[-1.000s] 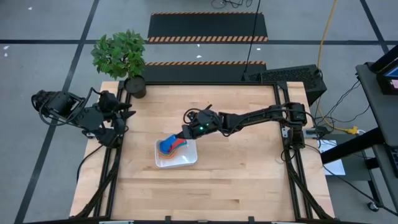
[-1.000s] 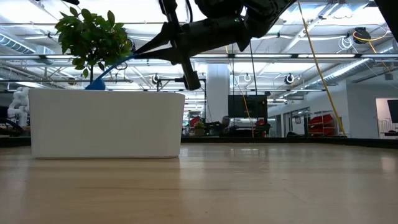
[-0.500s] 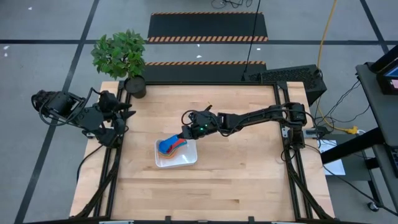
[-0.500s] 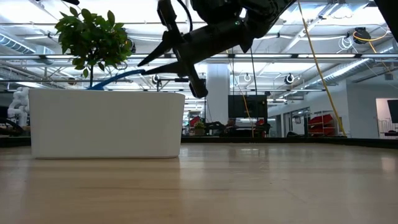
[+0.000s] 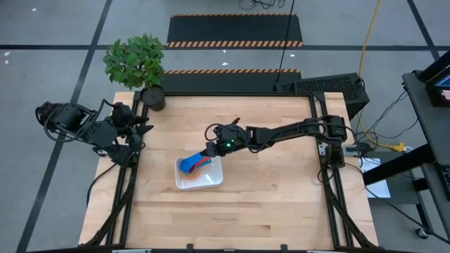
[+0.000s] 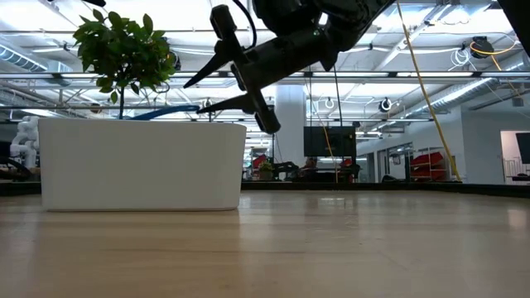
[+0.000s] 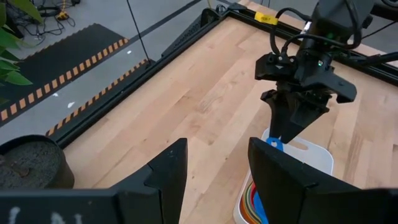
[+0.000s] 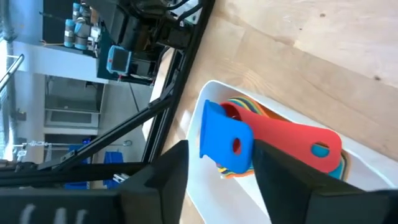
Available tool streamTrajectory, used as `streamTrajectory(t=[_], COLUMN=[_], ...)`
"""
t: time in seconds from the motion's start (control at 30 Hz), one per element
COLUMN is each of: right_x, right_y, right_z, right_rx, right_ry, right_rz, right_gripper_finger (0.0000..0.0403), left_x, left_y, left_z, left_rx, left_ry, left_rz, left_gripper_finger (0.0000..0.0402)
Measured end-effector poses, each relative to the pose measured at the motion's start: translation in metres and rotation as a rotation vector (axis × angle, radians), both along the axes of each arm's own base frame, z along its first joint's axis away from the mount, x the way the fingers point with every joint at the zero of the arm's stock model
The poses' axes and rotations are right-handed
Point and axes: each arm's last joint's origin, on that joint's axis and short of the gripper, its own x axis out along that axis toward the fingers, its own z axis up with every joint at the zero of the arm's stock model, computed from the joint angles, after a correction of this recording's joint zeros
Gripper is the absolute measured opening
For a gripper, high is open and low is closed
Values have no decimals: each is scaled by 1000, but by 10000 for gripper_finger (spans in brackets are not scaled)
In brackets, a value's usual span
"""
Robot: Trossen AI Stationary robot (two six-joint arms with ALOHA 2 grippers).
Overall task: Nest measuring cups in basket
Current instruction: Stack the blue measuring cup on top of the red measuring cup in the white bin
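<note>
The white basket (image 5: 204, 179) sits mid-table; in the low view its wall (image 6: 141, 165) fills the left. Nested measuring cups (image 5: 191, 164) lie inside it. On top is the blue one, its handle (image 8: 225, 144) beside a red handle (image 8: 292, 146). The blue handle (image 6: 170, 110) lies about level above the basket's rim. My right gripper (image 6: 194, 97) hovers open at the basket's far right corner (image 5: 209, 151), fingers slanting down toward the handle's free end. At the table's left edge my left gripper (image 7: 214, 177) waits open (image 5: 140, 130). My right gripper's lower fingertip (image 6: 205, 107) stands right at the free end of the blue cup's handle (image 6: 192, 108). Whether it touches the handle, I cannot tell. The upper finger (image 6: 189, 83) is clear above it.
A potted plant (image 5: 140, 67) stands at the table's far left corner and shows behind the basket in the low view (image 6: 124, 50). Bare wood lies right of the basket and toward the near edge (image 5: 267, 204).
My right gripper has opened and let go of the blue cup's handle. The handle, tilted up a second ago, has sunk to lie about level over the basket's rim. The gripper has sunk a little and tipped down slightly.
</note>
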Motion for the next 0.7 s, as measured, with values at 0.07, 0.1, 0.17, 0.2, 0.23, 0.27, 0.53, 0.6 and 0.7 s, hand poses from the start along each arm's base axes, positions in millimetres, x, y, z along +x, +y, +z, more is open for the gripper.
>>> streamTrajectory(t=[0.07, 0.1, 0.17, 0.2, 0.23, 0.27, 0.53, 0.6, 0.7], right_x=[0, -1, -1, -1, -1, -1, -1, -1, -3], right_y=[0, 0, 0, 0, 0, 0, -6, -8, -12], right_z=[-1, -1, -1, -1, -1, -1, -1, -1, 2], right_rx=[2, 4, 4, 4, 5, 2, 23, 22, 17], right_ry=[8, 13, 15, 15, 15, 14, 9, 8, 8], right_rz=[0, 0, 1, 1, 2, 5, 64, 62, 78], right_gripper_finger=[178, 183, 193, 196, 199, 202, 215, 215, 215], left_x=[0, 0, 0, 0, 0, 0, 0, 2, 3], left_y=[0, 0, 0, 0, 0, 0, 0, -1, -2], left_z=[0, 0, 0, 0, 0, 0, 0, 0, -1], left_rx=[0, 0, -1, -1, -1, -1, -11, -9, -10], left_ry=[0, 0, 0, 0, 0, 0, -5, -1, 2], left_rz=[0, 0, -1, -1, 0, 0, 7, 7, 9], left_gripper_finger=[170, 170, 170, 170, 170, 170, 170, 170, 170])
